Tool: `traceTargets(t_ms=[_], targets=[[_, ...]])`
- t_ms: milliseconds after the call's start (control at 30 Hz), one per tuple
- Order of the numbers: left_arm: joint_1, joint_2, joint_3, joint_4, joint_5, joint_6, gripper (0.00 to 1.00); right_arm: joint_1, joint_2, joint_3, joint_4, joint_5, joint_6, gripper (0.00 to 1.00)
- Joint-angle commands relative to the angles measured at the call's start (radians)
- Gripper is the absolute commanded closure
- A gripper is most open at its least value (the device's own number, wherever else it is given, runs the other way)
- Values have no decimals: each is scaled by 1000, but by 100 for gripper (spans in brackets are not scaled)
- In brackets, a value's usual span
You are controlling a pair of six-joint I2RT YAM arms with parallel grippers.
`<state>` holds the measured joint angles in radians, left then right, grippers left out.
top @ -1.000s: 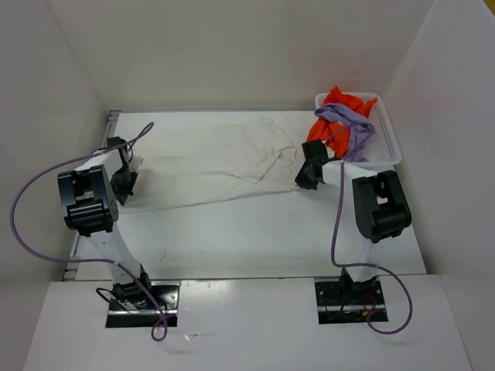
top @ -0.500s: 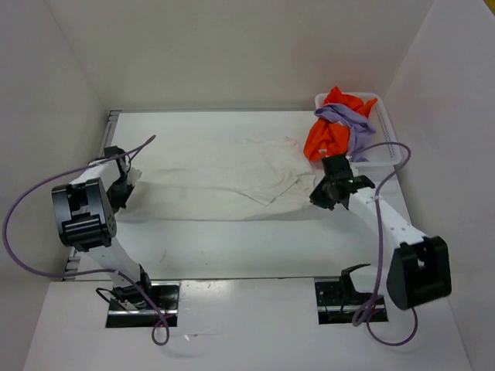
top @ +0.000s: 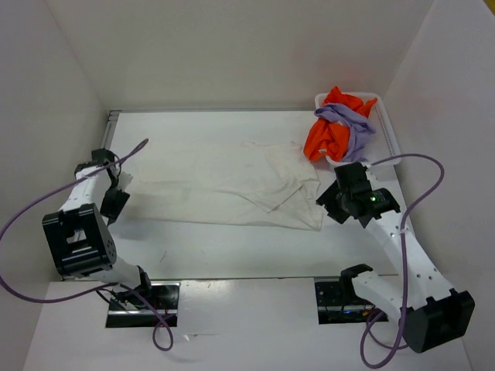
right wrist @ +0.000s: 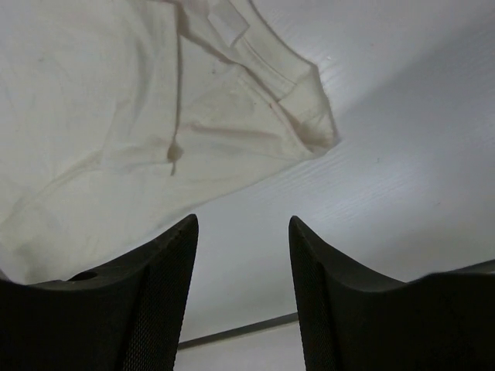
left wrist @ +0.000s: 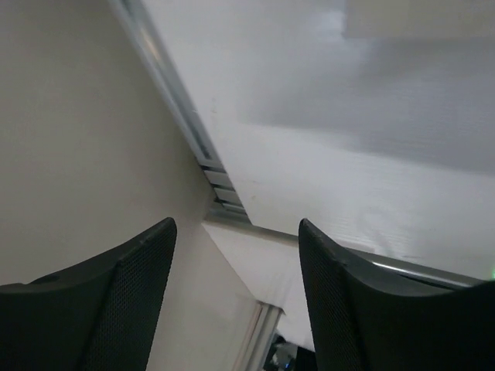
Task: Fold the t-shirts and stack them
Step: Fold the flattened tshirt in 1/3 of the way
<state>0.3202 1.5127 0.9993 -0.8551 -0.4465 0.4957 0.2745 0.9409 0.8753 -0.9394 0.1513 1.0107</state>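
Left gripper and right gripper are letting go, jaws now empty, leaving the soft white cloth t-shirt lying flat, stretching nine to three o'clock. Folding is probably coming next.

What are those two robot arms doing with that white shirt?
They're folding t-shirts. The white t-shirt lies spread on the table. The left gripper and right gripper sit open by its two ends, holding nothing. The orange t-shirt and purple t-shirt are bunched in the white basket.
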Motion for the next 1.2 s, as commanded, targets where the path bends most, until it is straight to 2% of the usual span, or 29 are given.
traceTargets(t_ms=[0,33,133,200,300,367,533,633,700,767,800,900,933,1000,1033,1067,1167], targets=[[23,-2,176,-11,52,-5,28,29,115,56,86,10,-99,44],[23,39,217,-31,139,-34,25,51,152,68,86,37,-110,44],[23,125,265,-85,253,-64,22,74,220,54,77,64,-97,43],[23,156,239,-50,322,-78,20,86,220,4,114,53,-55,37],[23,233,226,-25,403,-129,17,86,217,-59,192,34,-9,22],[23,242,226,1,480,-167,16,95,286,-81,237,45,-9,21],[23,316,194,43,497,-180,16,127,484,-81,295,45,-20,21],[23,349,180,102,457,-201,16,127,529,-90,341,45,-20,21],[23,365,171,128,457,-213,21,127,547,-110,389,7,-20,22],[23,376,182,142,470,-235,34,127,591,-119,424,-19,-29,24],[23,385,182,154,482,-246,47,127,607,-119,424,-28,-43,25],[23,406,170,154,482,-246,68,147,642,-99,415,3,-43,27],[23,406,170,154,482,-246,83,147,642,-99,415,4,-52,27],[23,406,144,163,471,-246,96,147,642,-99,406,16,-52,30],[23,406,113,174,462,-235,100,147,632,-99,390,16,-52,32],[32,380,96,174,462,-220,100,147,631,-99,370,16,-52,36],[43,316,41,136,430,-186,100,147,593,-99,335,5,-29,63]])
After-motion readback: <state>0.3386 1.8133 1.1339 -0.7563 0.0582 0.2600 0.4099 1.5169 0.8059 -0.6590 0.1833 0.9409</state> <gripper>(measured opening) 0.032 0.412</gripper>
